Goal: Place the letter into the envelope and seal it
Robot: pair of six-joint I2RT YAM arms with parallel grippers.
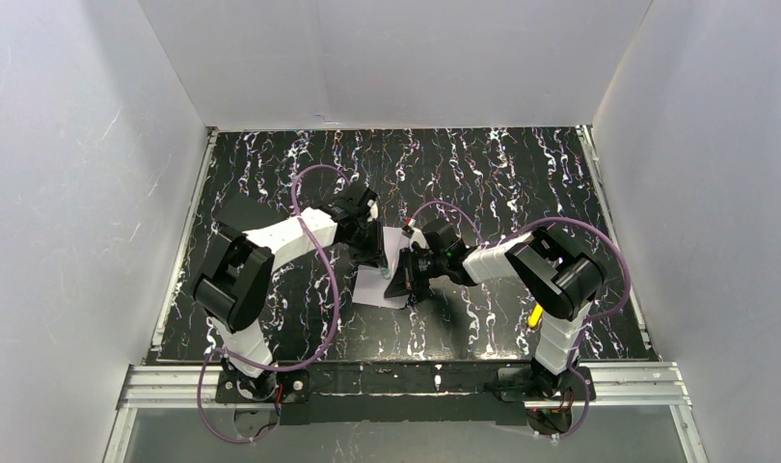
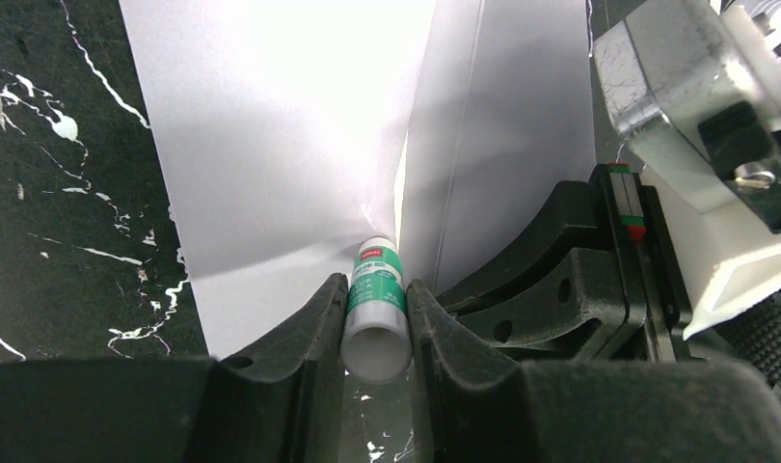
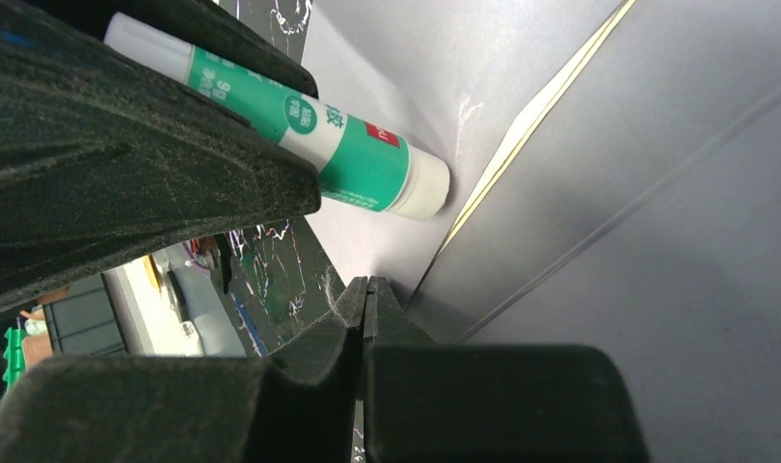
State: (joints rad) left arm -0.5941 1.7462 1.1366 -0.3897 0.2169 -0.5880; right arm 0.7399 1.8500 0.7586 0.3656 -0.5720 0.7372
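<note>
Top camera: above and behind the arm bases, facing down over the whole bench (image 1: 271,174) from its near edge. Left wrist camera: behind the left gripper (image 2: 377,287), at close range. Right wrist camera: behind the right gripper (image 3: 367,289), at close range. All views share the envelope (image 1: 372,287) at bench centre. Both wrist views share the glue stick (image 2: 377,309).

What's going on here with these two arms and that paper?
The left gripper holds a green and white glue stick, its tip at the body of the pale envelope, near the fold. The right gripper is shut at the envelope's edge beside that fold; whether it pinches the paper is unclear. The flap is not yet sealed.
</note>
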